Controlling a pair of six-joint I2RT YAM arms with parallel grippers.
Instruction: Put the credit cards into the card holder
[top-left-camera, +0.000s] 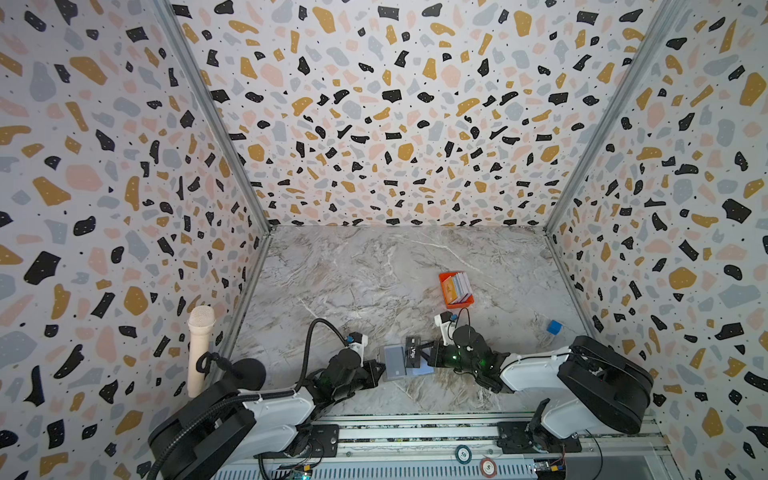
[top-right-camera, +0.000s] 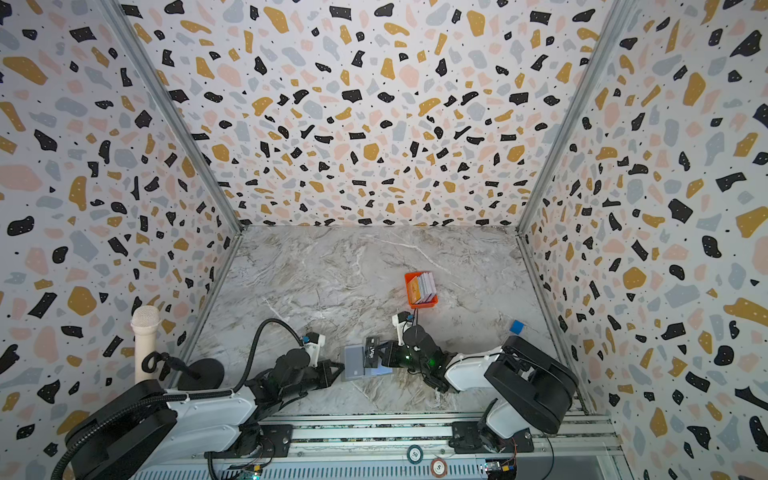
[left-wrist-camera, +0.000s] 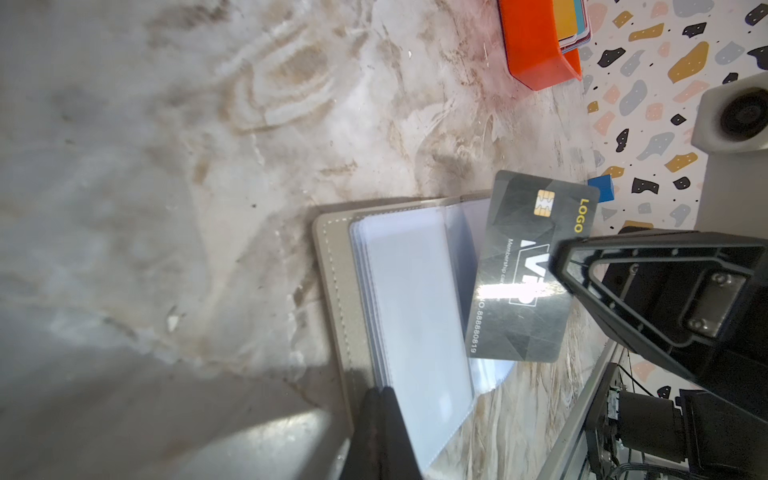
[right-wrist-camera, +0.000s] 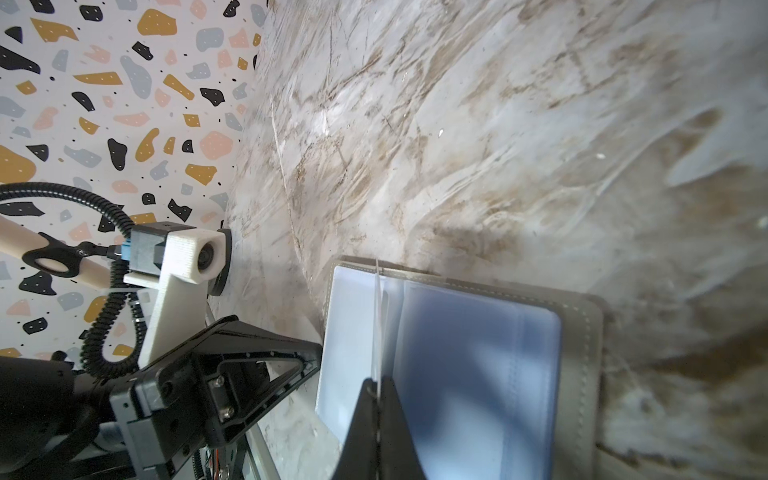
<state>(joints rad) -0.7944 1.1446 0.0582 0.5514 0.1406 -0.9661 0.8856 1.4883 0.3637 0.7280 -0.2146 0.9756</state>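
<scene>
**Open card holder** (top-left-camera: 392, 362) lies flat on the marble table (top-left-camera: 374, 274), close to the front rail (top-left-camera: 415, 432), between both arms.

- **Tools:** The left gripper (left-wrist-camera: 380, 401) is clenched on the holder's edge, seemingly pinning it. The right gripper (right-wrist-camera: 378, 390) pinches the dark VIP card (left-wrist-camera: 523, 266), tilted over the clear pockets (left-wrist-camera: 415, 299). Whether the card touches them I cannot tell.
- **Risk:** The card's corner may miss a pocket mouth and buckle the soft sleeve. The card may also swivel in so narrow a pinch.
- **Room:** The grippers face each other closely across the holder. Free table lies toward the back.
- **Other cards:** The remaining cards (top-left-camera: 461, 286) stand in the orange tray (top-left-camera: 459, 304), well apart.
</scene>
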